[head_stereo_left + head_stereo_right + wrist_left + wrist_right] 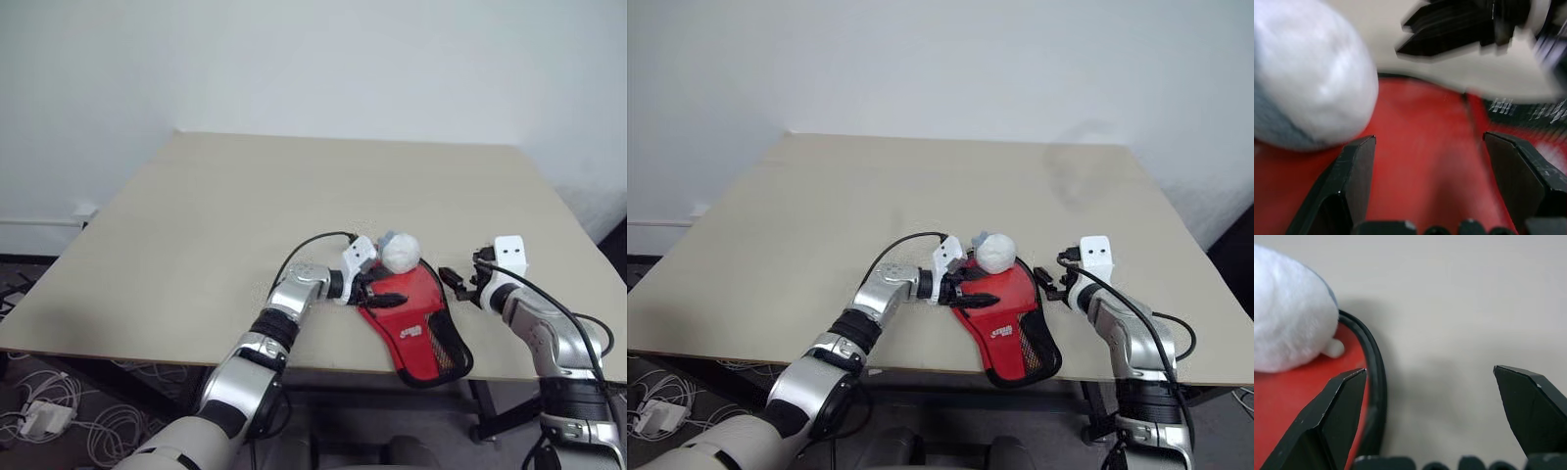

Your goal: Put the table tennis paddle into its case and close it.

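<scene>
The red case (416, 318) lies flat near the table's front edge, with a black zip rim and a mesh panel (449, 348) at its near end. The paddle is hidden. My left gripper (385, 289) reaches in from the left over the case's round far part and is open, with red fabric (1425, 147) showing between its fingers (1354, 171). My right gripper (457, 284) hovers just right of the case, open over bare table (1449, 308), beside the black rim (1376, 377).
A white rounded soft object (400, 253) with a grey patch rests on the case's far end, close to my left gripper. The beige table (245, 206) stretches back to a white wall. Cables (39, 411) lie on the floor at left.
</scene>
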Controlling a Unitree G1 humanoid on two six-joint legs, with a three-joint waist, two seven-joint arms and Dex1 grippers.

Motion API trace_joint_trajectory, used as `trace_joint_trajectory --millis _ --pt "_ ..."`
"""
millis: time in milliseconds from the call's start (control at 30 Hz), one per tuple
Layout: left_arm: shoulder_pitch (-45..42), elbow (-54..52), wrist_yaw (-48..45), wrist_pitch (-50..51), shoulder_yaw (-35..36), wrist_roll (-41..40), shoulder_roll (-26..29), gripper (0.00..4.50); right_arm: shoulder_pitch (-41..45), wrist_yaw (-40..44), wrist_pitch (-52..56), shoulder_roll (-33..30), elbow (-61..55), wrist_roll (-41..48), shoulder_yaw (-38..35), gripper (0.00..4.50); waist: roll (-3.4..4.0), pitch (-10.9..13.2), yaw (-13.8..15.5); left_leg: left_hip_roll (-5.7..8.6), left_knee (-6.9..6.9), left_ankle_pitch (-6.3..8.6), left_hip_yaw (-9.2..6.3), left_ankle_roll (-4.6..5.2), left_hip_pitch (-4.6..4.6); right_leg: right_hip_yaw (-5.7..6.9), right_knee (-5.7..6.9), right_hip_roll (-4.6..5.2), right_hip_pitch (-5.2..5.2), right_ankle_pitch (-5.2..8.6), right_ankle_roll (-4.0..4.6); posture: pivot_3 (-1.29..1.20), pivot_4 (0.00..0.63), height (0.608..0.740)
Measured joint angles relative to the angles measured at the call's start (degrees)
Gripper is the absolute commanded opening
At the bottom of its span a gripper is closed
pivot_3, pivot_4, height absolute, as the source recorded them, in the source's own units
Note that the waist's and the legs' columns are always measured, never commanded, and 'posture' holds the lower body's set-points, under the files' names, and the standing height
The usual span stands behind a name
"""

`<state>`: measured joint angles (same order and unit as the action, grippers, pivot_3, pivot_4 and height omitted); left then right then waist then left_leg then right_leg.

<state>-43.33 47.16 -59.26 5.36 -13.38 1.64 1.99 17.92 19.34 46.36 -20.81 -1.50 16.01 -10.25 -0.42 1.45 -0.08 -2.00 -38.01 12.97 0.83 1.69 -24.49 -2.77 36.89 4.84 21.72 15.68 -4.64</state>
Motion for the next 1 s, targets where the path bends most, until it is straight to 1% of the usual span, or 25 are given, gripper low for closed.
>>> trace_joint_trajectory --millis 167,300,500,667,933,1000 --pt "0.18 0.26 1.24 -2.92 -1.82 1.63 1.5 3.69 5.65 -0.42 0.6 4.43 0.57 3.56 -0.29 4.5 0.09 0.04 0.02 0.0 -0.01 0.0 0.0 0.0 0.0 0.0 0.0 0.01 -0.03 0.0 0.0 0.0 0.0 0.728" --pt "0.49 0.28 1.7 -3.69 -1.96 1.61 1.41 3.69 8.73 -0.9 0.61 5.81 0.57 4.96 -0.45 4.5 0.09 0.04 0.11 0.01 -0.02 0.0 -0.01 0.0 0.0 0.03 -0.03 0.03 -0.08 0.0 0.0 0.0 0.0 0.728" --pt "0.04 1.21 3.58 -3.95 -1.63 1.52 1.43 3.69 8.89 -1.99 0.63 7.83 3.73 5.27 -0.21 4.5 0.11 0.03 0.02 0.0 -0.02 0.0 -0.01 0.0 0.02 0.04 0.01 0.02 -0.06 0.0 0.0 0.0 0.0 0.728" --pt "-0.3 2.08 4.5 -4.19 -1.23 1.38 1.47 3.69 8.9 -1.87 0.7 9.36 4.79 5.38 1.56 4.5 0.13 0.01 0.0 0.0 -0.02 0.0 -0.02 0.0 0.03 0.03 0.03 0.01 -0.06 0.0 0.0 0.0 0.0 0.728" --pt "-0.79 3.4 5.57 -4.17 -0.9 0.93 1.45 3.69 9.28 -1.5 3.52 10.47 5.8 7.09 1.98 4.5 0.14 0.0 0.0 0.0 -0.03 0.0 -0.02 0.0 0.07 0.03 0.03 0.01 -0.11 0.0 -0.01 0.0 0.0 0.728" --pt "-0.87 3.66 5.62 -4.24 -0.89 0.87 1.44 3.72 9.38 -1.39 3.82 10.66 5.95 7.45 1.83 4.13 0.14 0.0 0.0 0.0 -0.03 0.0 -0.02 0.0 0.1 0.04 0.04 0.01 -0.13 0.0 -0.01 0.0 0.0 0.728"
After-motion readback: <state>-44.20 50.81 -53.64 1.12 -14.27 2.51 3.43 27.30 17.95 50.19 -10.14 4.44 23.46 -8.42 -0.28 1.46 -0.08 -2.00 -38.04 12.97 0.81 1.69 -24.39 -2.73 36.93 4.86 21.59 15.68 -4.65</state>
